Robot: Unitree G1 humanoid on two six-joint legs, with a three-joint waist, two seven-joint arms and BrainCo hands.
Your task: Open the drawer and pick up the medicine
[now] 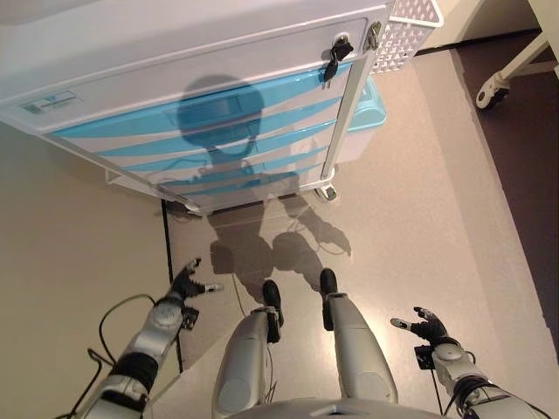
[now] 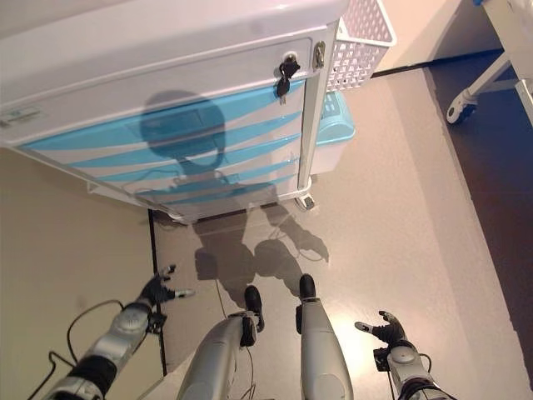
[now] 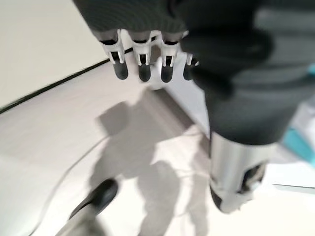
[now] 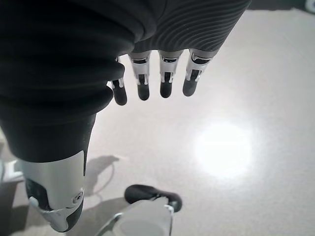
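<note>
Left eye view shows the white cart (image 1: 175, 78) with smooth blue drawers (image 1: 210, 144), all pushed in. No medicine shows. A small label (image 1: 48, 103) on the cart is too tiny to read. A white holey basket (image 1: 406, 30) hangs at the cart's side. Well below the cart, the left hand (image 1: 186, 284) and right hand (image 1: 425, 326) hang loose, fingers relaxed, holding nothing.

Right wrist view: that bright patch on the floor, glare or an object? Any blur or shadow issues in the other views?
Right wrist view: soft-edged glare on the glossy beige floor, no object; right hand open and sharp. Left wrist view: background blurred; left hand open, fingers fairly sharp. Left eye view: a dark shadow falls across the white cart with blue-striped drawers, dimming the blue fronts; the black key stays readable.
</note>
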